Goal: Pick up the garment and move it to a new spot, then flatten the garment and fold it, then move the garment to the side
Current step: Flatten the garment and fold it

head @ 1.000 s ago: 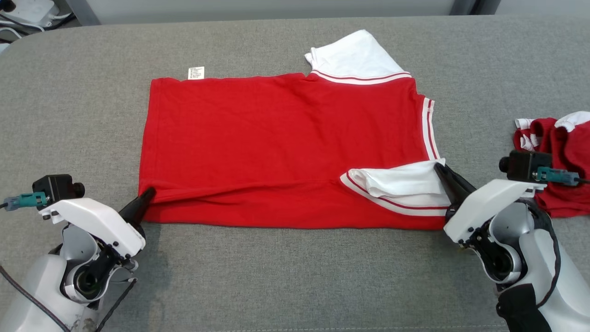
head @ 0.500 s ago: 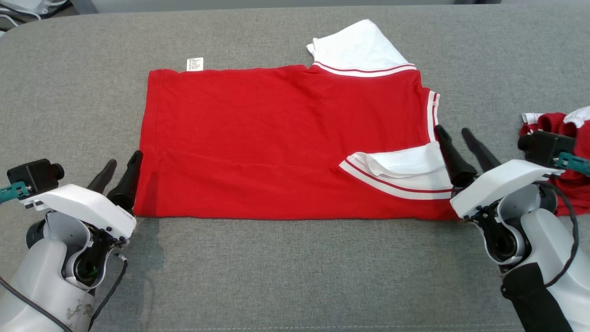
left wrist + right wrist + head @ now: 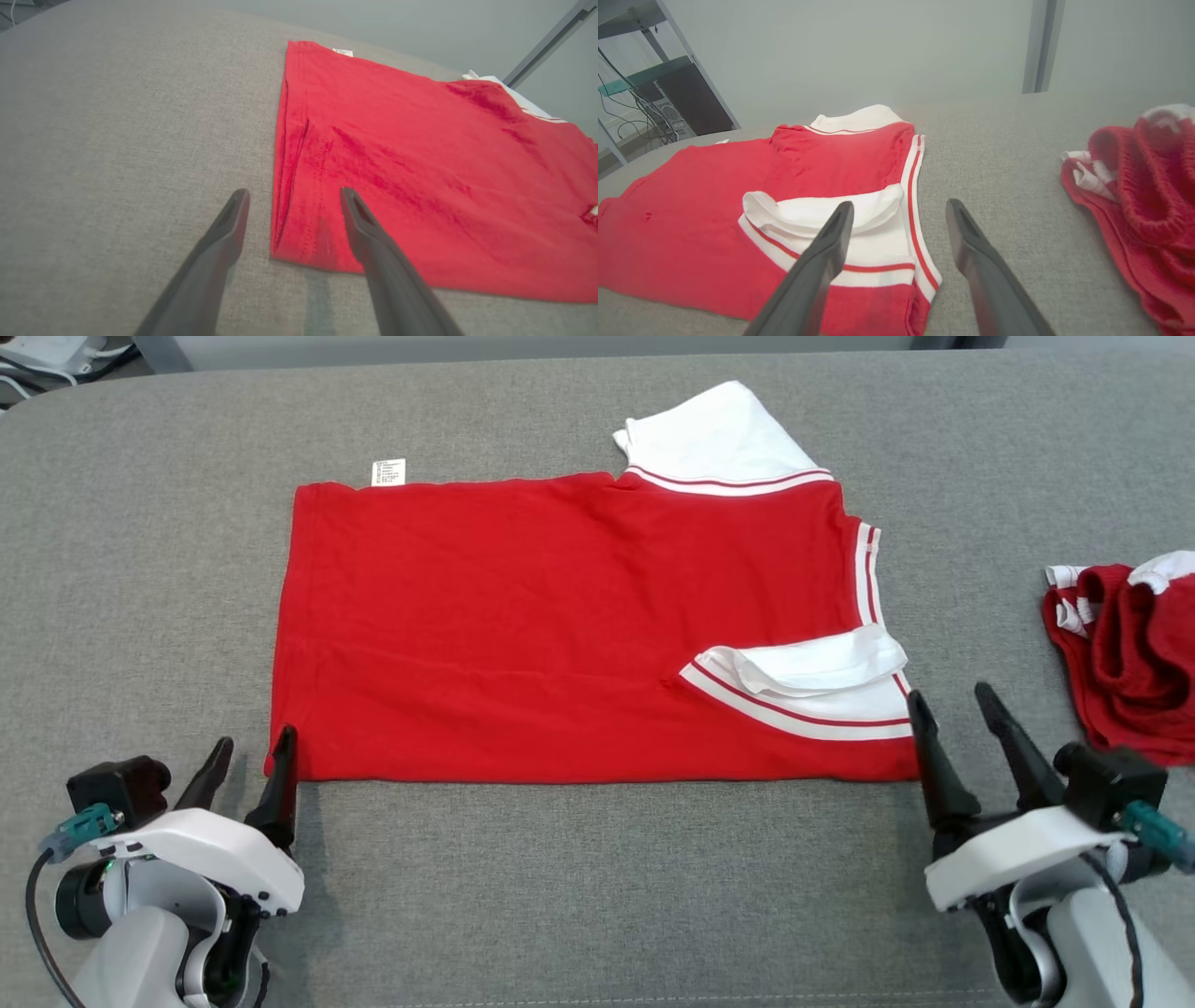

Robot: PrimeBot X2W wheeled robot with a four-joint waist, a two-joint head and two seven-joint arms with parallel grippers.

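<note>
The garment (image 3: pixel 560 625) is a red shirt with white, red-striped sleeves, lying flat and folded lengthwise on the grey surface. One white sleeve (image 3: pixel 719 439) sticks out at the far edge; the other (image 3: pixel 812 681) is folded onto the red body near the front right. My left gripper (image 3: pixel 254 754) stands open just off the garment's near left corner (image 3: pixel 299 242), holding nothing. My right gripper (image 3: pixel 952 705) stands open just right of the near right corner (image 3: pixel 920 298), also holding nothing.
A second crumpled red and white garment (image 3: pixel 1125 649) lies at the right edge, close to my right gripper (image 3: pixel 899 207). A small white label (image 3: pixel 388 472) pokes out at the far left hem. Shelving and cables (image 3: pixel 640 102) stand beyond the grey surface (image 3: pixel 597 896).
Both grippers let go of the garment's near corners, opened, and drew back toward me. The near edge now lies flat.
</note>
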